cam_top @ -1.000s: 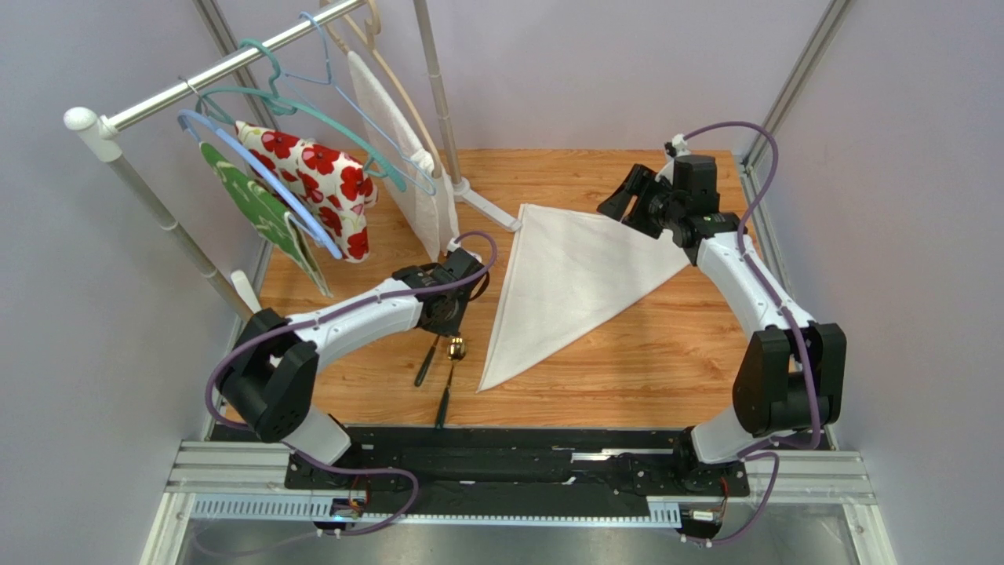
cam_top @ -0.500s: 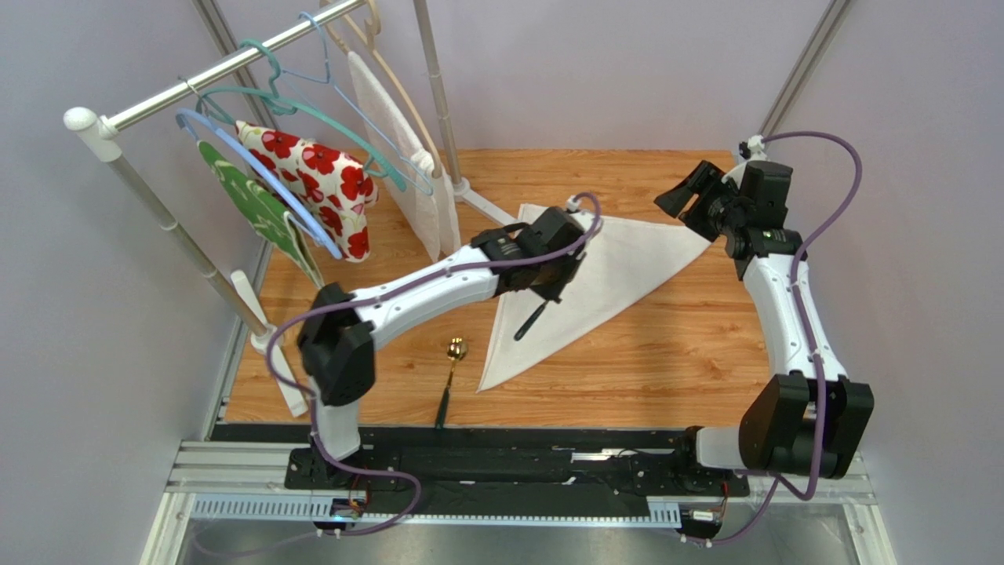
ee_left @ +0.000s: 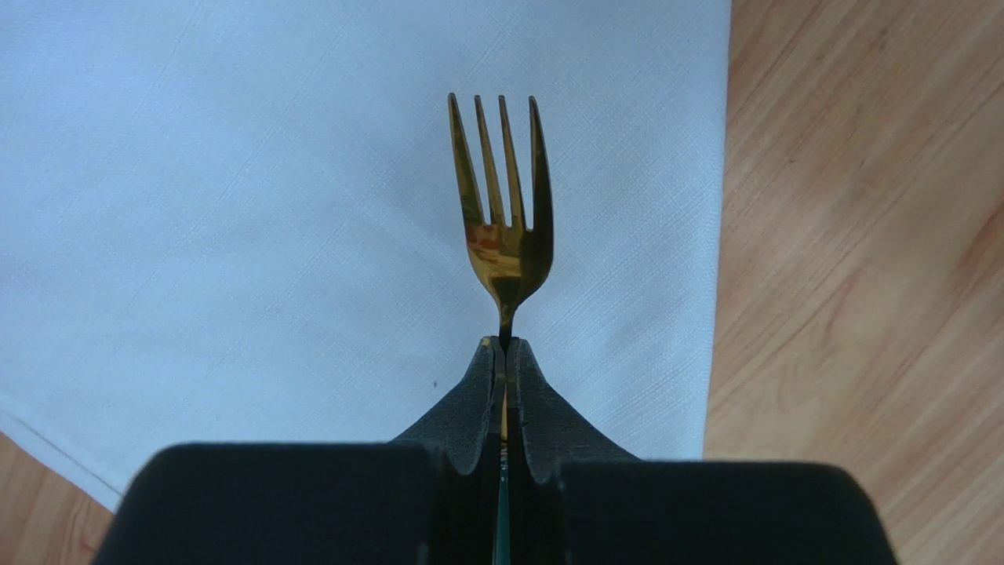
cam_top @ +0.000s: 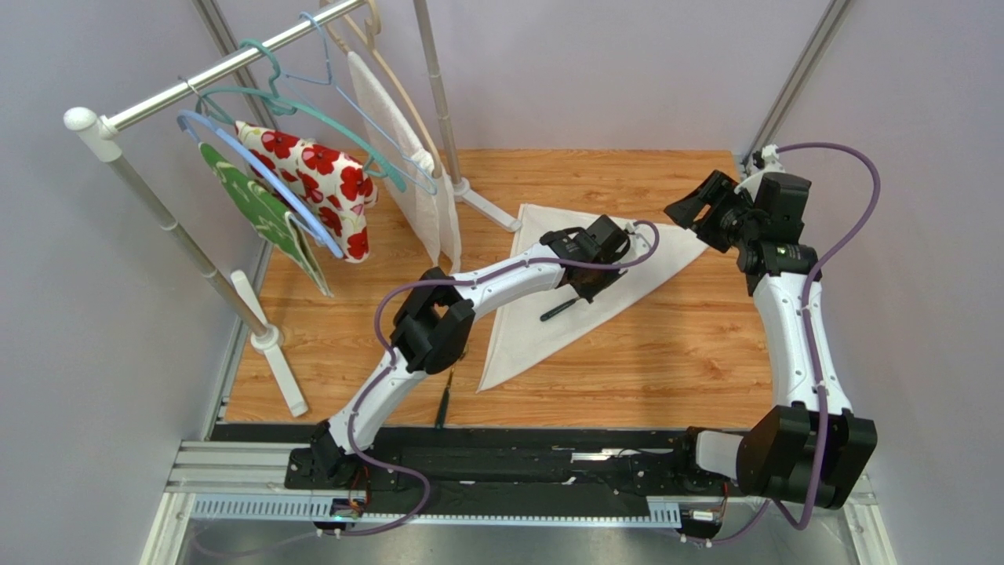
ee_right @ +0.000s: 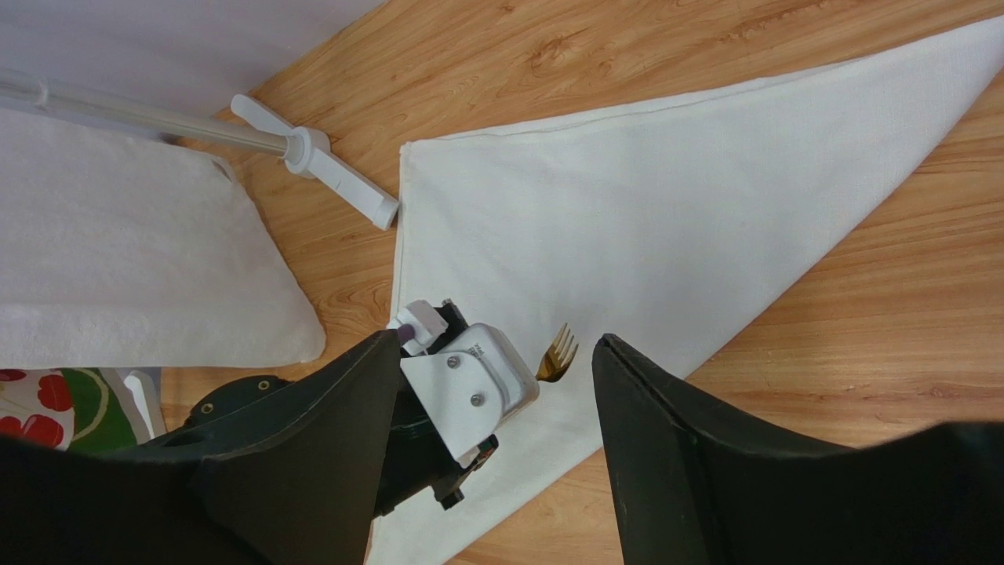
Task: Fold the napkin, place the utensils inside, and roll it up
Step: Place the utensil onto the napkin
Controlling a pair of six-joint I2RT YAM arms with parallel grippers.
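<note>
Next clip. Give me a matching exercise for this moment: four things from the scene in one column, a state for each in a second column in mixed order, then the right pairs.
Things:
1. fork
2. napkin
3. left gripper
4. right gripper

States:
A. lies flat, folded into a triangle
B. open, holding nothing
C. clamped by its handle, gold tines out over the white cloth
D. shut on a slim handle

Pairs: 1-C, 2-A, 3-D, 4-B
</note>
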